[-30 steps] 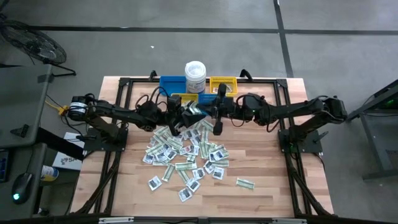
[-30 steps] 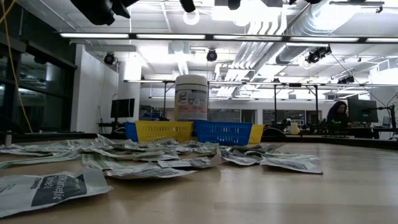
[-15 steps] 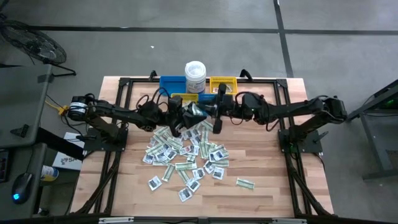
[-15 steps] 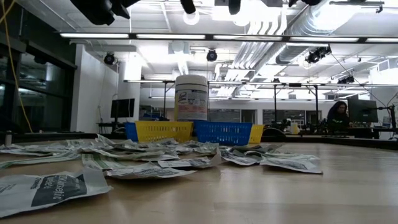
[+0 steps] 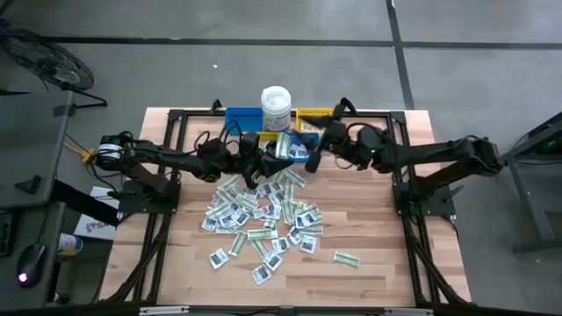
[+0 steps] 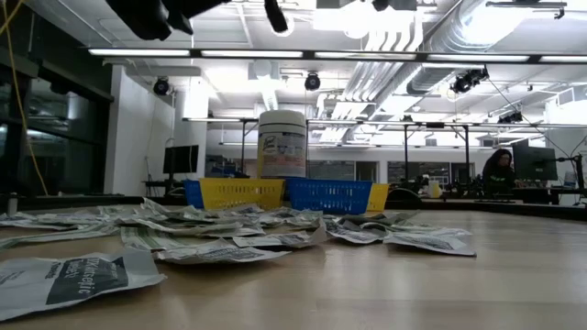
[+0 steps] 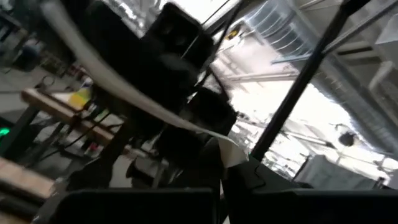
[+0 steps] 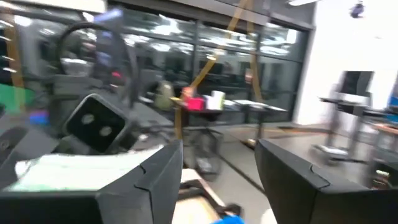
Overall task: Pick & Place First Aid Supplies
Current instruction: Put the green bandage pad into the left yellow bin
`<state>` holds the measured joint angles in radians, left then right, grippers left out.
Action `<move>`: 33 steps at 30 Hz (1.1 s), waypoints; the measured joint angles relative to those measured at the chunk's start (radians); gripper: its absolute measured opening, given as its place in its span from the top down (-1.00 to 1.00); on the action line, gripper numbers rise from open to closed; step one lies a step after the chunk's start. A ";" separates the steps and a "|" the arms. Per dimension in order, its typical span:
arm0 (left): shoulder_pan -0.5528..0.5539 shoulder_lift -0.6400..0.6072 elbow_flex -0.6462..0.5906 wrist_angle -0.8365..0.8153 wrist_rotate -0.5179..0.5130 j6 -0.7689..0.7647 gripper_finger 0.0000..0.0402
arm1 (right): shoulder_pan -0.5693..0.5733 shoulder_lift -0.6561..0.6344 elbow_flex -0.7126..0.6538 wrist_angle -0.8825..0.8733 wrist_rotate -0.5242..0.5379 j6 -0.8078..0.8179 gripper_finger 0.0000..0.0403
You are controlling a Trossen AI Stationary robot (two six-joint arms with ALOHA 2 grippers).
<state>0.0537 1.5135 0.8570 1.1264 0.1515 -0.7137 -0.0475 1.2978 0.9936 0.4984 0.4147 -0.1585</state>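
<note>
Several first aid supplies, small flat white and pale green packets, lie in a loose pile (image 5: 263, 215) on the wooden table's middle. My left gripper (image 5: 263, 165) hangs above the pile's far edge, shut on one pale packet (image 5: 281, 147). In the left wrist view this packet (image 7: 155, 106) runs as a white strip away from the fingers. My right gripper (image 5: 309, 158) stands just right of it, open, with nothing between its fingers (image 8: 155, 180). From the right wrist the packet (image 8: 74, 167) lies off to one side. My left gripper pinches the packet by one end (image 7: 227, 149) between its two fingers. The fingers come from the table's left and slant upward. The packet is lifted clear of the table and sticks out beyond the fingers toward the right arm.
At the far edge stand a white lidded tub (image 5: 275, 107), a blue bin (image 5: 243, 118) and a yellow bin (image 5: 314, 116), with a second yellow bin (image 5: 259, 139) in front of them. One packet (image 5: 346, 258) lies apart at the near right. Bare wood shows on both sides of the pile.
My right gripper has opened, let go of the packet and drawn back toward the table's right and far edge, rising and tipping up. The packet stays lifted in my left gripper.
</note>
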 joint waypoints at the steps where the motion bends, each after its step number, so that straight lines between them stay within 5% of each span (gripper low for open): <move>1: 0.012 0.000 0.000 -0.017 0.009 -0.006 1.00 | 0.000 -0.021 0.000 -0.030 0.025 -0.004 0.03; 9: 0.133 0.000 0.000 -0.290 0.066 -0.028 1.00 | 0.000 -0.165 0.000 -0.283 0.154 0.047 0.03; 25: 0.349 -0.125 0.000 -1.134 0.190 0.101 1.00 | 0.005 -0.264 0.000 -0.523 0.143 0.188 0.03; 33: 0.448 -0.081 -0.001 -1.276 0.262 0.097 1.00 | 0.004 -0.264 0.000 -0.525 0.143 0.197 0.03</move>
<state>0.5017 1.4325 0.8558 -0.1497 0.4136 -0.6172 -0.0433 1.0340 0.9936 -0.0263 0.5575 0.0381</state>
